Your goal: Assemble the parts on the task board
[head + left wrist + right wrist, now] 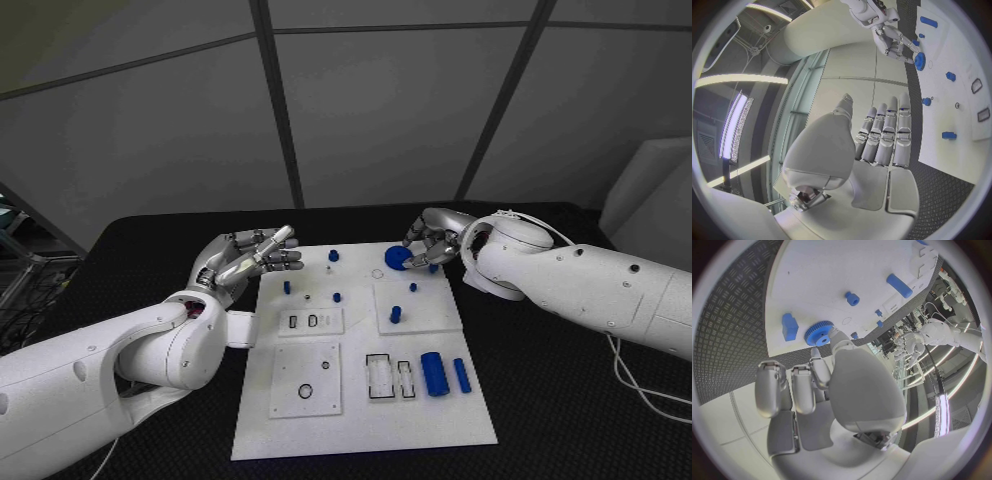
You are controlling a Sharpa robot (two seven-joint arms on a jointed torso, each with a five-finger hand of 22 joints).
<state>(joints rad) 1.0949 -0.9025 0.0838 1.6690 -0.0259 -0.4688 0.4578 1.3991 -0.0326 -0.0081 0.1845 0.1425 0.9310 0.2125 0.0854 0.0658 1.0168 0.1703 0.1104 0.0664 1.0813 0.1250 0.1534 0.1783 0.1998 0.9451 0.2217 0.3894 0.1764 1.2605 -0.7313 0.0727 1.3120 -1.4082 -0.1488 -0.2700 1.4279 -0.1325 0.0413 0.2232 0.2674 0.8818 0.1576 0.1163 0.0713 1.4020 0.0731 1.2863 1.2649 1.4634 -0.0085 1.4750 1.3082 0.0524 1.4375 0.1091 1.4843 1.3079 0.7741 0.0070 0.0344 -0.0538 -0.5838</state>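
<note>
Gear (397,258) sits pinched in your right hand (433,243) above the far board (361,425) edge (left hand (248,256) open, empty); a loose pinch could drop it.

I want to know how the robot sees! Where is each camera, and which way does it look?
Head view: from the robot's head, down at the task board; both arms reach in.
Left wrist view: behind the left hand, whose fingers are apart and hold nothing.
Right wrist view: behind the right hand, looking at the board.
Shared: all three show the right hand holding the blue gear.
</note>
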